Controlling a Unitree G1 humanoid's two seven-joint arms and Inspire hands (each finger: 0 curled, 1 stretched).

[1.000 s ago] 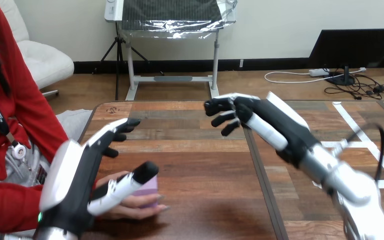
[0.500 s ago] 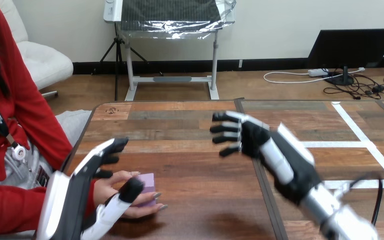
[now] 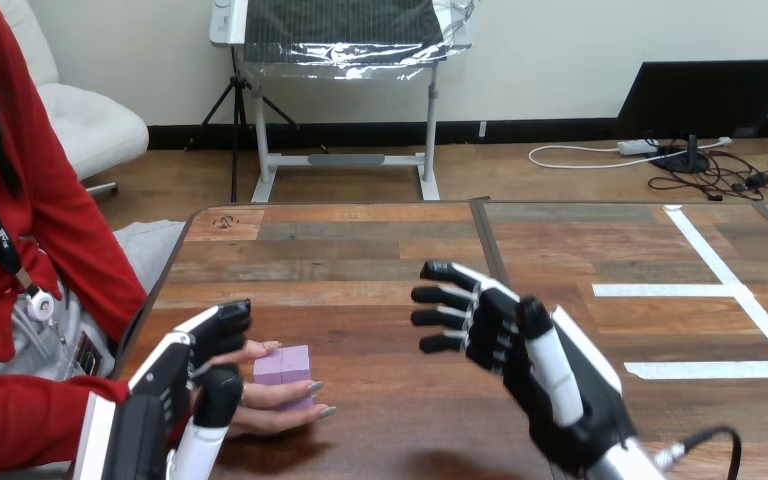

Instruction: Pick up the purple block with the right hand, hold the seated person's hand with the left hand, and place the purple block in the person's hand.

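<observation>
Delivery apparently done: the purple block [image 3: 284, 366] lay in the person's hand [image 3: 272, 412], just right of the left robot hand [image 3: 175, 372], its grip impossible to tell. The right robot hand [image 3: 490, 330], spread and empty, had drawn back above the counter [image 3: 360, 250].

Pale purple block [image 3: 285, 366], left hand [image 3: 192, 372] black with white shells, right hand [image 3: 505, 335] black with a white back, its fingers [image 3: 438, 295] black-and-white, table [image 3: 360, 260] of mixed light and dark brown planks, white tape lines [image 3: 705, 250] toward its right edge
</observation>
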